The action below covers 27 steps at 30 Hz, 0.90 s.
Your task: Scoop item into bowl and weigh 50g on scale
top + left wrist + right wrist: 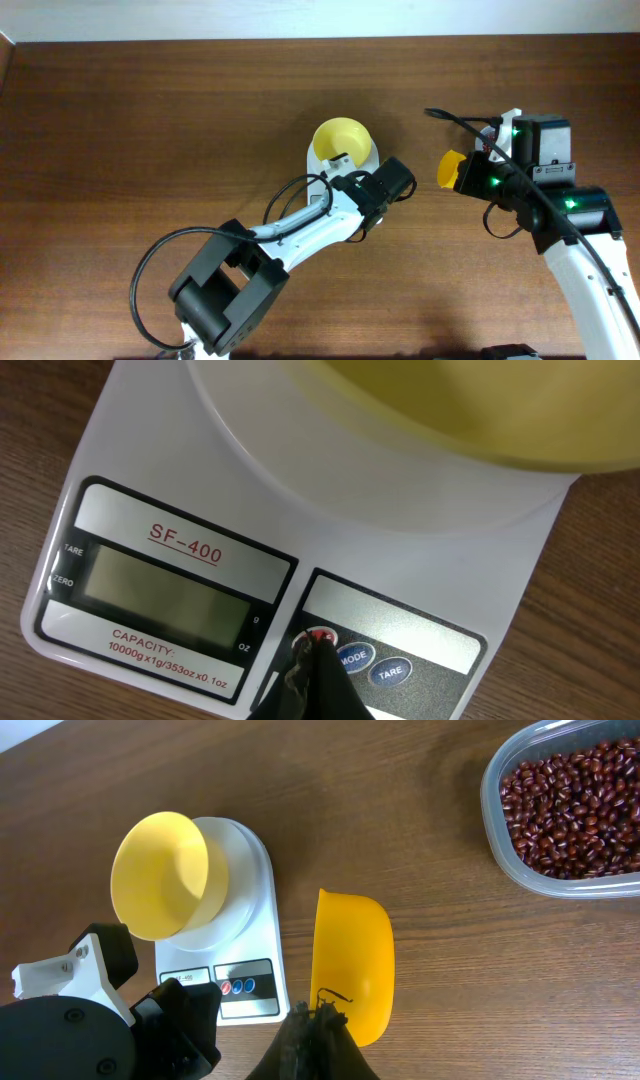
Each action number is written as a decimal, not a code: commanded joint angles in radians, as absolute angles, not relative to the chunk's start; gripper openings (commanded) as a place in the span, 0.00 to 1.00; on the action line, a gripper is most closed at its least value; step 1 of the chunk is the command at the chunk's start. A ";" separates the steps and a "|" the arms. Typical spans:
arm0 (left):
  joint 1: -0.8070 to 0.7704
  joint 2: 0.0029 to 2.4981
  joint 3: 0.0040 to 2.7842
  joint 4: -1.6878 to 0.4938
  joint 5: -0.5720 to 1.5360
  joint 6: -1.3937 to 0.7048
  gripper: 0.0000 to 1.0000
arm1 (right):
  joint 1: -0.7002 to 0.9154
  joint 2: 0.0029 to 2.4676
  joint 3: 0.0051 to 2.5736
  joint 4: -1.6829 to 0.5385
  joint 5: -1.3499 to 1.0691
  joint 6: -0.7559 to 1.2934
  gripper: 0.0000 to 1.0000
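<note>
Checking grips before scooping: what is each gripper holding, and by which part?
Right gripper holds the yellow scoop by its near end; left gripper holds nothing, its shut tips at the scale's red button.

A dark brown desk [150, 120] with wood grain running side to side is carrying everything, its far edge meeting a pale surface at the top of the overhead view. A white scale [262, 920] is sitting flat on it near the middle, its display and buttons facing the near side. In the right wrist view, a clear plastic container [555, 886] with rounded corners is resting directly on the wood well apart from the scale, partly cut off by the picture's upper right corner.
</note>
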State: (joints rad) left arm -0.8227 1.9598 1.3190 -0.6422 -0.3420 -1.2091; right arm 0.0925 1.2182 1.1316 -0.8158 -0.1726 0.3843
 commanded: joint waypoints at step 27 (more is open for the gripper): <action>-0.825 1.982 1.309 -0.644 -0.362 -1.219 0.00 | 0.098 1.220 1.150 -0.817 -0.152 0.374 0.04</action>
State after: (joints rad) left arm -0.8227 1.9701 1.3190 -0.6422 -0.3420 -1.2091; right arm 0.0925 1.2182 1.1316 -0.8158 -0.1726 0.3840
